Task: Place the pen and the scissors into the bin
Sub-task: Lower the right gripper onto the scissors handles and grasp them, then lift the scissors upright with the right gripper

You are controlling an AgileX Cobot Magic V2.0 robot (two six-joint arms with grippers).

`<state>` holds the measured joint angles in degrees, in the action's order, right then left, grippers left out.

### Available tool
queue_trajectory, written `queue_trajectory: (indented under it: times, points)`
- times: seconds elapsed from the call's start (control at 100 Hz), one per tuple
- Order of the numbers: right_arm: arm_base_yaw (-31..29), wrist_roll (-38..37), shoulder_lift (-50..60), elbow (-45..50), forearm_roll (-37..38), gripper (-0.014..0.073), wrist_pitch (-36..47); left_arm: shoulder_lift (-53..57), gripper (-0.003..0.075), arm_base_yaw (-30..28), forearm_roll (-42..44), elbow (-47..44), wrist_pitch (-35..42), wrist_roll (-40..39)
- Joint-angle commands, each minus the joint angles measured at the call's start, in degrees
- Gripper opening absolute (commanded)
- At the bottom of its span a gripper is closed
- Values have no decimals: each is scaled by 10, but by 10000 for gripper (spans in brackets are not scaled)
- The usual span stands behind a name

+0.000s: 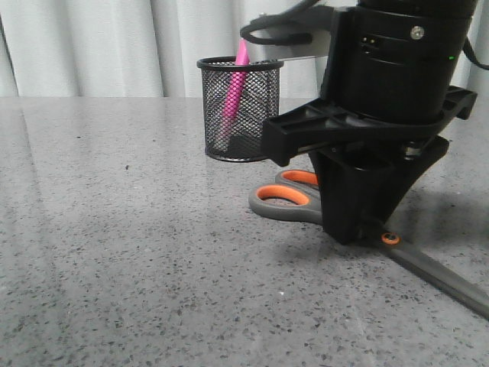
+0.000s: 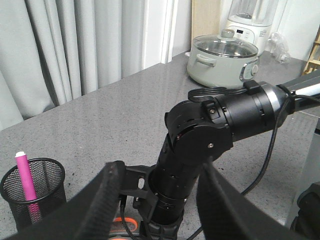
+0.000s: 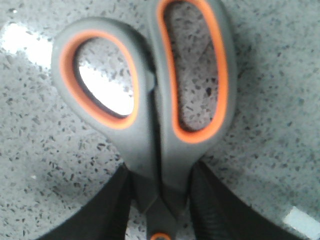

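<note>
The scissors (image 1: 286,200) lie flat on the speckled table, grey handles with orange lining toward the bin, blades (image 1: 443,275) running to the front right. My right gripper (image 1: 359,229) stands straight down over them. In the right wrist view its fingers (image 3: 115,210) press both sides of the scissors (image 3: 150,130) just below the handle loops, near the orange pivot. The pink pen (image 1: 233,92) stands tilted inside the black mesh bin (image 1: 260,115) behind the scissors. My left gripper (image 2: 160,215) is open and empty, up above the table, looking at the right arm; the pen (image 2: 25,177) and the bin (image 2: 50,192) show there too.
The right arm (image 2: 200,145) and its cable fill the middle of the left wrist view. A pale green pot (image 2: 222,57) and a white blender (image 2: 248,20) stand at the far table edge. Curtains hang behind the table.
</note>
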<state>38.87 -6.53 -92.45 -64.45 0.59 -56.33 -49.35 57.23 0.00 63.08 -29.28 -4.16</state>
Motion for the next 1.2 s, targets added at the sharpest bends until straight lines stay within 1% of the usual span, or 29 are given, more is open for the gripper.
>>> queue_trajectory:
  times: [0.0,0.07,0.12,0.13,0.19,0.28,0.34,0.43,0.49,0.55,0.6,0.65,0.7,0.76,0.77,0.82,0.9,0.91,0.92,0.93,0.99,1.06,1.19]
  points:
    - [7,-11,-24,6,17,122,6,5,323,4,-9,15,38,-6]
    - [14,-18,-31,6,39,34,-3,5,323,4,-9,15,38,-6]
    - [15,-20,-31,6,51,-67,-8,5,323,4,-9,15,38,-6]
    - [15,-19,-31,6,52,-76,-8,5,323,4,-9,15,38,-6]
    - [15,-21,-24,4,57,-55,-8,7,323,4,-9,15,38,-6]
    - [15,-21,2,-12,58,-54,-30,16,323,4,-7,15,36,-6]
    - [17,-21,44,-30,58,-54,-58,26,323,4,0,15,36,-6]
    - [17,-21,108,-64,58,-54,-77,47,323,4,13,15,36,-6]
    - [17,-21,146,-99,58,-54,-77,63,323,4,25,15,38,-6]
    - [17,-21,176,-132,58,-54,-57,74,323,4,36,15,40,-6]
    - [16,-21,189,-160,60,-54,-23,79,323,4,45,15,42,-6]
    - [13,-20,192,-181,65,-55,29,82,323,4,53,15,46,-6]
    - [12,-20,192,-194,73,-55,97,83,323,4,58,15,53,-6]
    - [12,-20,182,-192,87,-55,209,83,323,4,58,15,64,-6]
    - [12,-19,182,-192,87,-55,209,83,323,4,58,15,65,-6]
    - [12,-18,168,-188,99,-57,289,83,323,4,58,15,68,-6]
    - [5,-18,133,-188,126,-57,385,83,323,4,56,15,68,-6]
    - [4,-18,133,-188,126,-57,385,83,323,4,56,15,68,-6]
    - [1,-18,127,-188,131,-57,408,83,323,4,55,15,68,-6]
    - [-1,-18,124,-188,132,-57,408,83,323,4,55,15,68,-6]
    - [-17,-18,96,-188,142,-57,481,83,323,4,52,15,65,-6]
    - [-43,-18,66,-188,142,-57,545,83,323,4,52,15,58,-6]
    - [-82,-18,15,-188,142,-57,624,83,323,4,52,15,39,-7]
